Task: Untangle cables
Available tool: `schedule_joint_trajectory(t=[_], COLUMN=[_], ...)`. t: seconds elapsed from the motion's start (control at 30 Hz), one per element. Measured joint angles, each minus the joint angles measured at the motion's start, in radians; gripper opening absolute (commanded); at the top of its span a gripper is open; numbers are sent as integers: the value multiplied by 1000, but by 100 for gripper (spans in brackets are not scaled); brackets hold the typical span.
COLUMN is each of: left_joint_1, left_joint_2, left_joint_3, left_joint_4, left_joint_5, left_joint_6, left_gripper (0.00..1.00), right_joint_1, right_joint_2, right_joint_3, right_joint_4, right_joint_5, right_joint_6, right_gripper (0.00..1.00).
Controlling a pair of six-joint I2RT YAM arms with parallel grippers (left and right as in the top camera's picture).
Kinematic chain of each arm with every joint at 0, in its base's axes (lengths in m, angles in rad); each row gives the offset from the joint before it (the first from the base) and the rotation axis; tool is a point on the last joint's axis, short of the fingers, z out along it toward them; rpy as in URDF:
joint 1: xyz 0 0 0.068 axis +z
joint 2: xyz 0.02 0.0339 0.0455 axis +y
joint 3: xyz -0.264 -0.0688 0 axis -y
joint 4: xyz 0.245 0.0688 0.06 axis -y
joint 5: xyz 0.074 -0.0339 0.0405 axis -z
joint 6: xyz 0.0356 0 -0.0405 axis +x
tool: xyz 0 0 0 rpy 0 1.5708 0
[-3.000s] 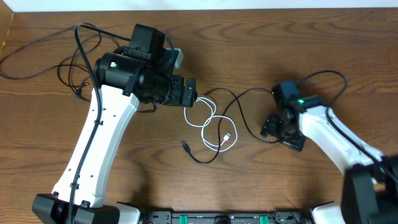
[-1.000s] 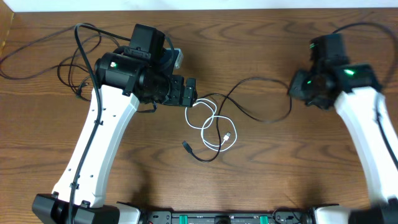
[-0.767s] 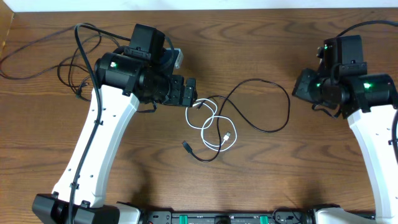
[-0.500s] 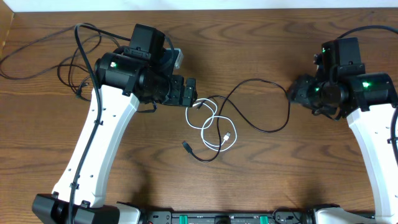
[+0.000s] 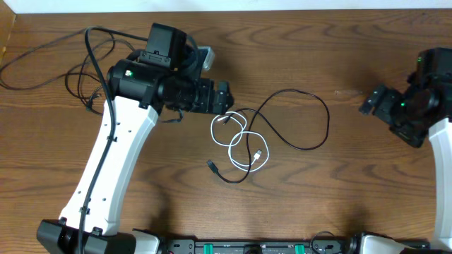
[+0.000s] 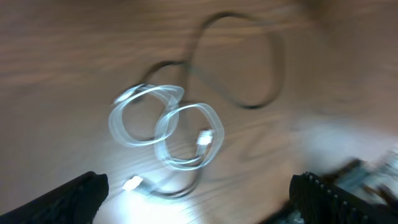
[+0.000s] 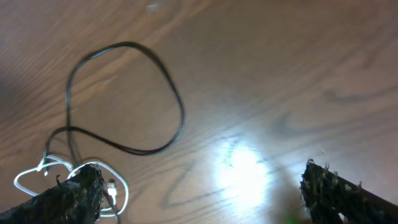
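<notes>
White cable (image 5: pixel 239 135) lies coiled mid-tabletop (image 5: pixel 339 197), tangled with a black cable (image 5: pixel 328 123) whose wide loop spreads rightward. We see the left jaws apart near the coil, the right jaws apart, well away.

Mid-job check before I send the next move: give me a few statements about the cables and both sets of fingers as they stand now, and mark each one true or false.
1. The right fingers are open with nothing between them. True.
2. The black cable hangs lifted from the right fingers. False: its big loop lies flat on the table, clear of them.
3. The white cable lies in overlapping loops on the table between the two arms. True.
4. The left fingers are clamped on the white cable. False: they are open and hold nothing, standing up and to the left of the loops.
5. The black cable crosses the white loops. True.
</notes>
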State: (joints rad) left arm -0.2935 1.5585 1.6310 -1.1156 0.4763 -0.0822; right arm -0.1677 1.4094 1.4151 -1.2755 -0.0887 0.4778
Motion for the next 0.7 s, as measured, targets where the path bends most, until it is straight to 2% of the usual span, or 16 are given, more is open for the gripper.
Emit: schedule_joint_trajectory(t=[0.07,0.17,0.43,0.7], left_joint_1=[-34,-134,-422,-556], left_joint_2=[8,30,187,338], left_joint_3=[0,-20,-73,-74], left_joint_4=[31,49,195,359], left_joint_5=[119,151,-53,-179], left_joint_6=[36,94,188,243], left_gripper=[98,98,98,96], right_joint_1=[-31,-40,-40,-40], right_joint_2=[0,0,0,0], right_joint_3=[-1,-1,-1,-2], right_joint_4=[-10,-11,-11,-76], right_joint_5=[3,3,3,15], right_joint_6=[0,0,0,-17], right_gripper=[99,99,99,99])
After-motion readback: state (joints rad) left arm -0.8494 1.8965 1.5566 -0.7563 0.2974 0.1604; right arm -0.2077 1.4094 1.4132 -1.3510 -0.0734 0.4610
